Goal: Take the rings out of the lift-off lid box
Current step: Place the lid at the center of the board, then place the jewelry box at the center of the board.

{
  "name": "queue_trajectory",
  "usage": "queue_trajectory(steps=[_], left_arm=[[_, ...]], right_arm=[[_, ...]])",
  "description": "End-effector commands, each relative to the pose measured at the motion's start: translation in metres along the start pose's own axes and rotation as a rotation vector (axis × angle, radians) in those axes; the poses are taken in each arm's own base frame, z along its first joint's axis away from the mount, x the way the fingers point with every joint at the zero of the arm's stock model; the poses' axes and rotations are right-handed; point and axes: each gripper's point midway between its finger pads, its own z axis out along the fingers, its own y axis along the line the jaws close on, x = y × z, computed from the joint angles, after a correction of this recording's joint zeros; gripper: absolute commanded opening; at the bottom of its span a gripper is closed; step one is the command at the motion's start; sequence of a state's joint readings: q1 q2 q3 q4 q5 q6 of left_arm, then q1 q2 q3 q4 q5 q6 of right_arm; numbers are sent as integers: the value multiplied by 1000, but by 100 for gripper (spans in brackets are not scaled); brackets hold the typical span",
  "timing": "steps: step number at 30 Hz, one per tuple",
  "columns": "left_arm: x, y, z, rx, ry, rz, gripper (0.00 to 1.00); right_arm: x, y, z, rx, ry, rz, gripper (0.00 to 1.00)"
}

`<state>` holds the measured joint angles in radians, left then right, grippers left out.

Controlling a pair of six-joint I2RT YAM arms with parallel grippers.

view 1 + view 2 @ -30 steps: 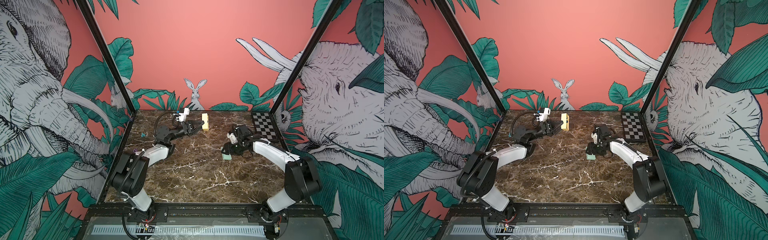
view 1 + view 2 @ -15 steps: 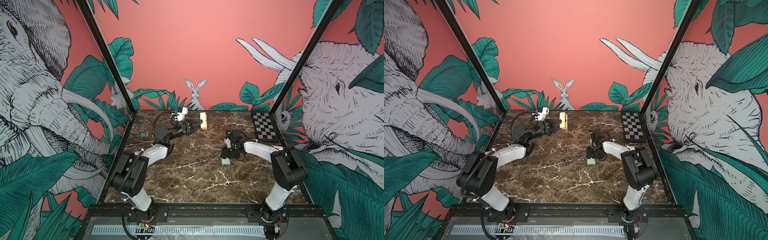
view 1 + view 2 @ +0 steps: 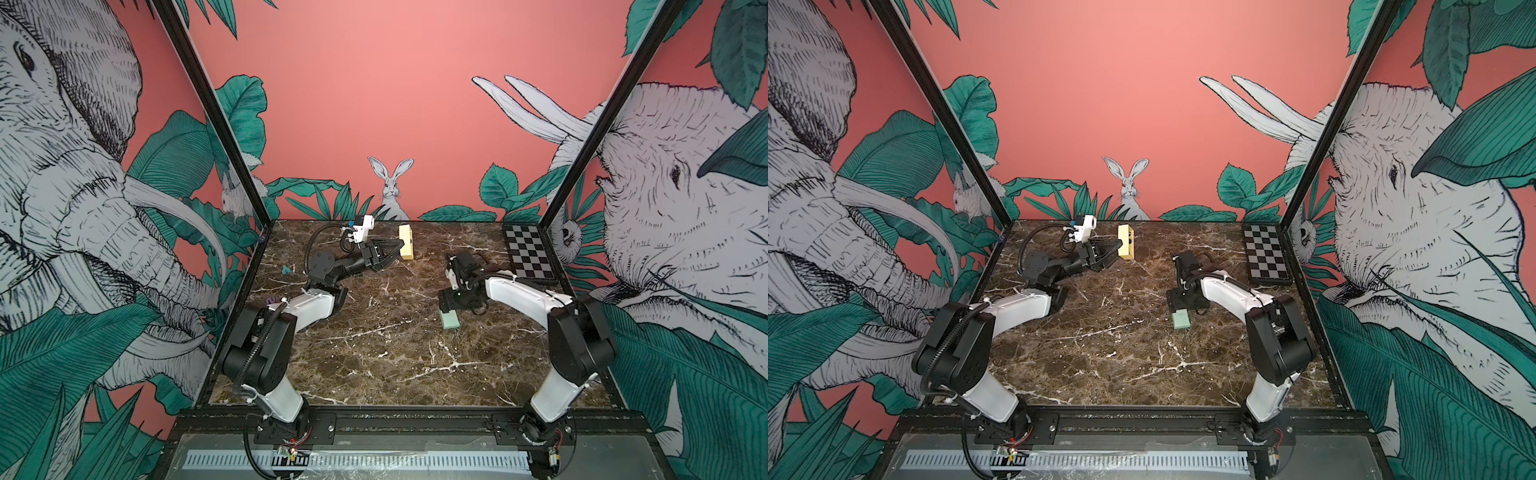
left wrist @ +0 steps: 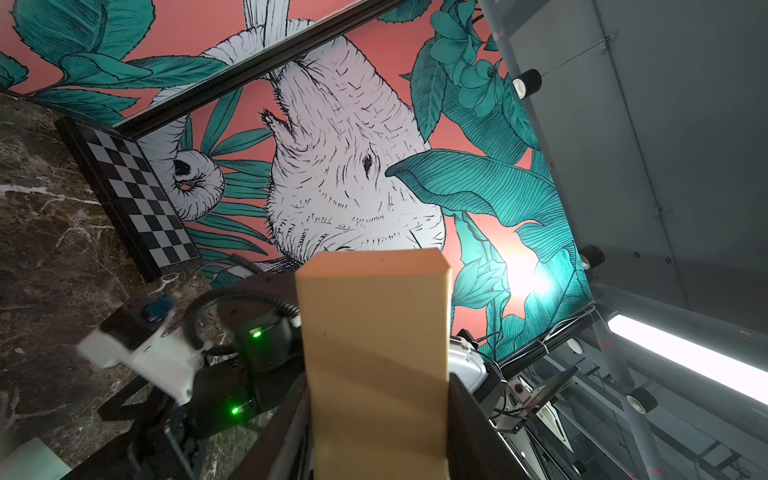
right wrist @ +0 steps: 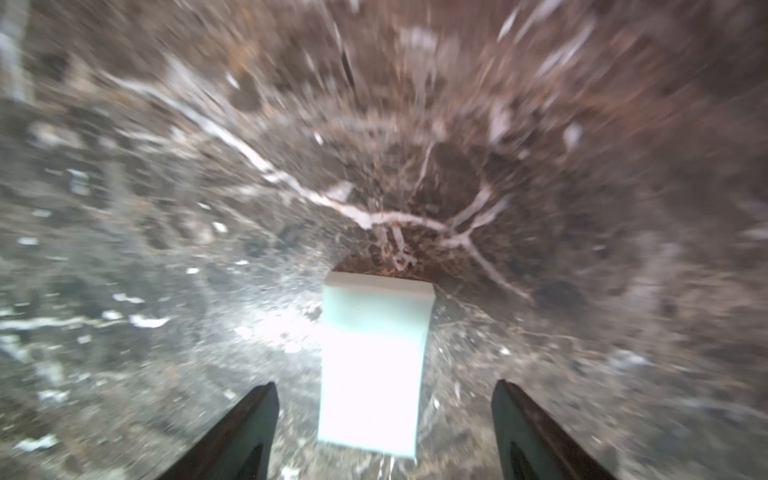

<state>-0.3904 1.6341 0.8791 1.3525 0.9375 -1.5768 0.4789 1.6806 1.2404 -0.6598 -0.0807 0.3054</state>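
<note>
The lift-off lid box is in two parts. My left gripper (image 3: pixel 397 248) is shut on its cream base (image 3: pixel 406 247), held tipped on its side above the back of the table; the left wrist view shows the base (image 4: pixel 374 332) between both fingers. Small dark marks (image 3: pixel 1131 241) sit inside the base's open face, too small to tell whether they are the rings. The mint-green lid (image 3: pixel 450 320) lies flat on the marble. My right gripper (image 3: pixel 447 308) hangs just over its far end, open; the right wrist view shows the lid (image 5: pixel 374 353) between the spread fingers, untouched.
A black-and-white checkerboard (image 3: pixel 528 253) lies at the back right corner. A small teal lump (image 3: pixel 286 270) and a small purple lump (image 3: pixel 271 300) sit near the left wall. Painted walls close in the table on three sides.
My right gripper has opened wide and let go of the mint-green lid, which now lies on the table. The left gripper has kept the base where it was.
</note>
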Motion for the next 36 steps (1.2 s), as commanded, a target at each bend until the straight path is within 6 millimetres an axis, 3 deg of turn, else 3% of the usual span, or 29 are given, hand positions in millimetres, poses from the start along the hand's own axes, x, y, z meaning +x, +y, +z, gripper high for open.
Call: queue_trajectory(steps=[1, 5, 12, 17, 27, 36], left_arm=[[2, -25, -3, 48, 7, 43, 37], [1, -25, -3, 47, 3, 43, 37], [1, -23, -3, 45, 1, 32, 37], [1, -23, -3, 45, -1, 31, 37], [2, -22, -4, 42, 1, 26, 37], [2, -18, -4, 37, -2, 19, 38]], right_arm=[[-30, 18, -83, -77, -149, -51, 85], [-63, 64, -158, -379, -345, -19, 90], [-99, 122, -234, -909, -539, 58, 93], [-106, 133, -226, -996, -532, 59, 93], [-126, 158, -230, -1141, -561, 38, 94], [-127, 159, -235, -1150, -579, 28, 90]])
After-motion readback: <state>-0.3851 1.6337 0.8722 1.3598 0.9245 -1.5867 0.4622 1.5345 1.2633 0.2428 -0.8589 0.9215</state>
